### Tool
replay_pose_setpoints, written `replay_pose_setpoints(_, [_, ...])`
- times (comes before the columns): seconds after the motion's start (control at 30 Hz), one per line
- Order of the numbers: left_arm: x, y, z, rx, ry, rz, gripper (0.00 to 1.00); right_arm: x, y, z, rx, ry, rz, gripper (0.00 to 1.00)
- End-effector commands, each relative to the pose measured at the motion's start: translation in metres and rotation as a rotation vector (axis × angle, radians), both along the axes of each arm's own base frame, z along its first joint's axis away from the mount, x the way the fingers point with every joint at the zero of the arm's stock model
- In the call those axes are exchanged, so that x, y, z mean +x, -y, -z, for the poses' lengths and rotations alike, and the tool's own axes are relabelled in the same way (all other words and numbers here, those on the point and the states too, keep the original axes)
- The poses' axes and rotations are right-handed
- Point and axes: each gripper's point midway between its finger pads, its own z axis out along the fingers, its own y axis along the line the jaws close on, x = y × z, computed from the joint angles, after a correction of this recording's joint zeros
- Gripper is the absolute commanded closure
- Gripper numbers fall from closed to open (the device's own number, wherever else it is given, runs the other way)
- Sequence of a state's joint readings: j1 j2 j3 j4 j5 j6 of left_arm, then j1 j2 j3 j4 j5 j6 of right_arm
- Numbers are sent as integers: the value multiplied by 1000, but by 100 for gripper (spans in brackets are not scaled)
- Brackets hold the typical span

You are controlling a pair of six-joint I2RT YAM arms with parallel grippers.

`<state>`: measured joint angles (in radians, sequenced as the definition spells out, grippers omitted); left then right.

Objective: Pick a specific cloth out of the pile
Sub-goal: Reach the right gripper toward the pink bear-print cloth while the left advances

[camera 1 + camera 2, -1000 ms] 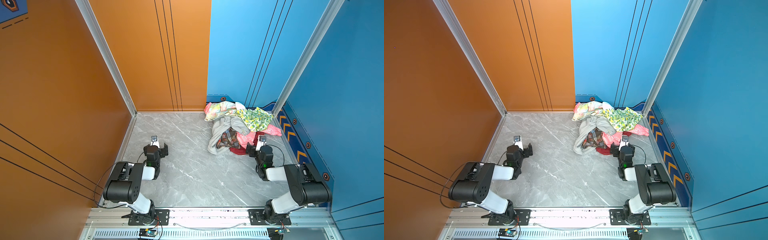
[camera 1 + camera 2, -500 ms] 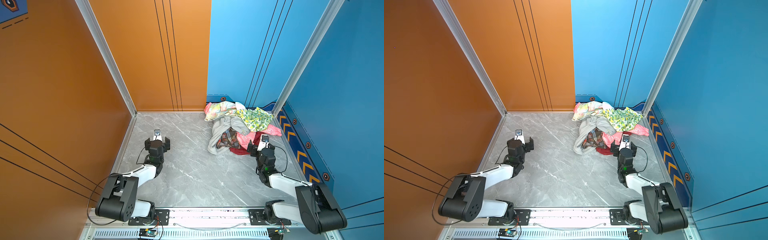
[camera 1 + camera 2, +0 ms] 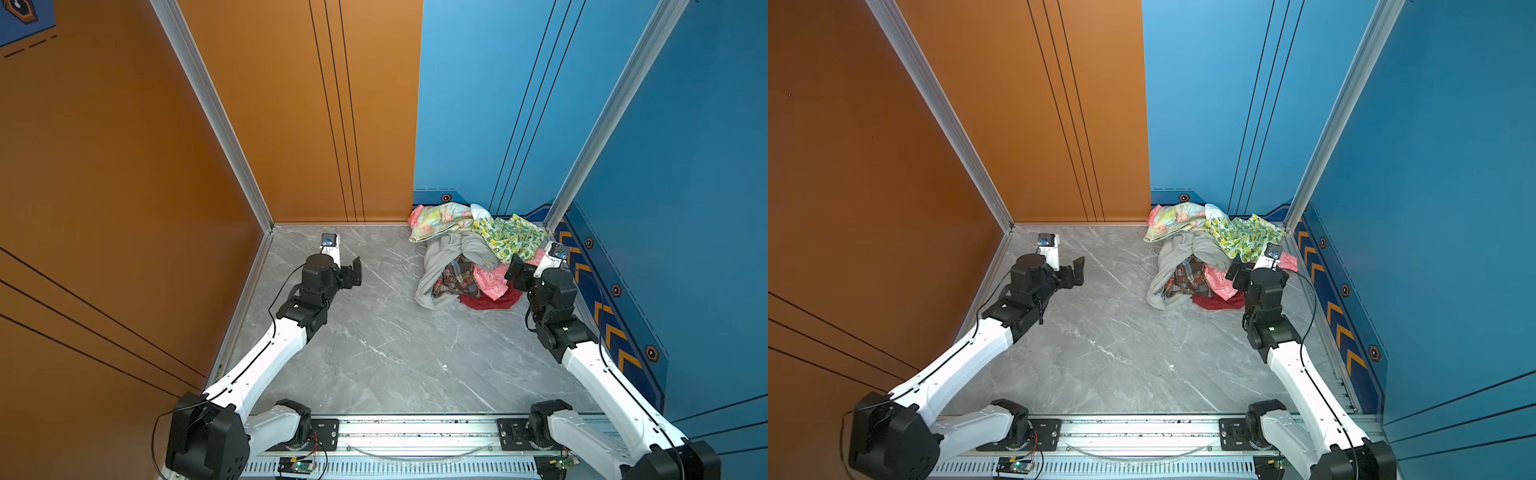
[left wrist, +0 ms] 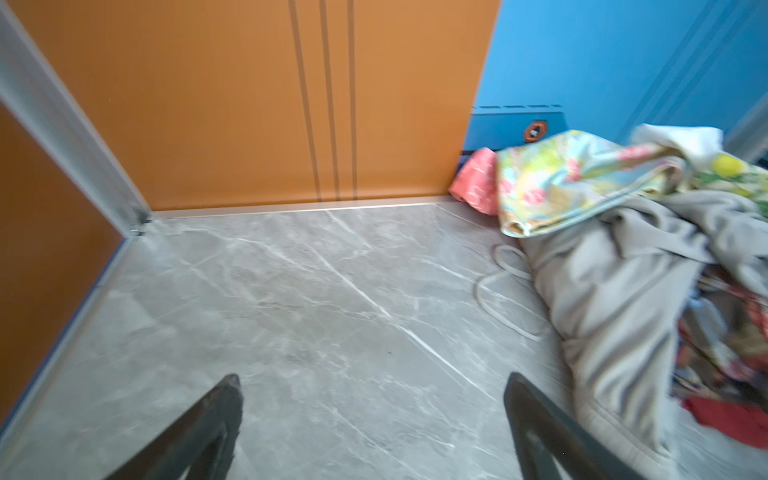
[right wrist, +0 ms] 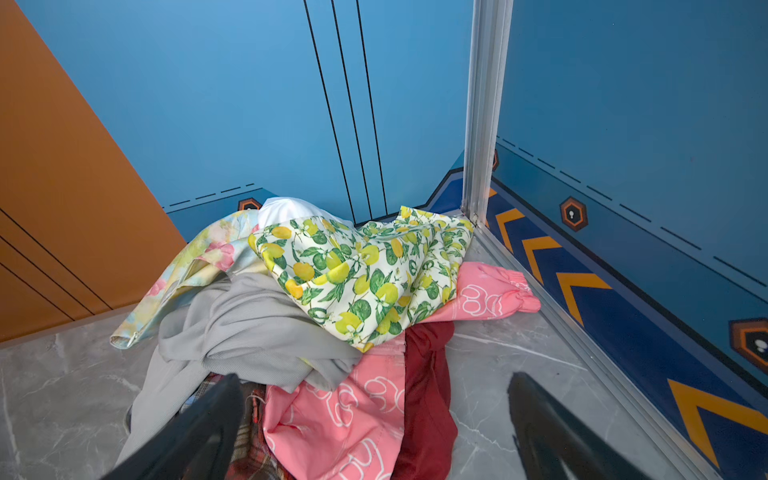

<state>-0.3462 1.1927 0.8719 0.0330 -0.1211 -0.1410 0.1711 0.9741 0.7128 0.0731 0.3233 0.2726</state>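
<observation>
Beside the pile (image 3: 453, 253) in both top views, our right gripper (image 3: 516, 269) is still held high, jaws apart, not yet at the cloth (image 3: 490, 284) on its near edge. Left wrist: left gripper (image 4: 372, 378) agape over bare surface (image 4: 332, 311), well apart from the pile; right wrist: the cloth sits within our reach.

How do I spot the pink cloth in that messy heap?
Look in the corner of the blue walls, where the pile lies. The cloth pokes out under the lemon-print cloth, beside the dark red cloth. Only it is coral pink with white outline doodles.
</observation>
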Motion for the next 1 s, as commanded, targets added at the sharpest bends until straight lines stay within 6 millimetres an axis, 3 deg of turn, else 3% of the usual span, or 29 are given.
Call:
replay_pose_setpoints(0.0, [-21,62,15,-120,-173,279,2,-13,-4,42,90,-204,3,0])
replay_pose_setpoints(0.17, [-38,99,15,-169,-230,414,2,-14,-5,70,259,-304,-14,2])
replay_pose_setpoints(0.33, [-47,115,22,-126,-235,450,2,-9,0,99,400,-395,-14,7])
replay_pose_setpoints(0.63, [-66,148,37,-107,-283,545,2,11,-13,131,571,-453,-47,18])
replay_pose_setpoints(0.97, [-74,161,47,-71,-311,578,2,37,-27,164,685,-501,-64,28])
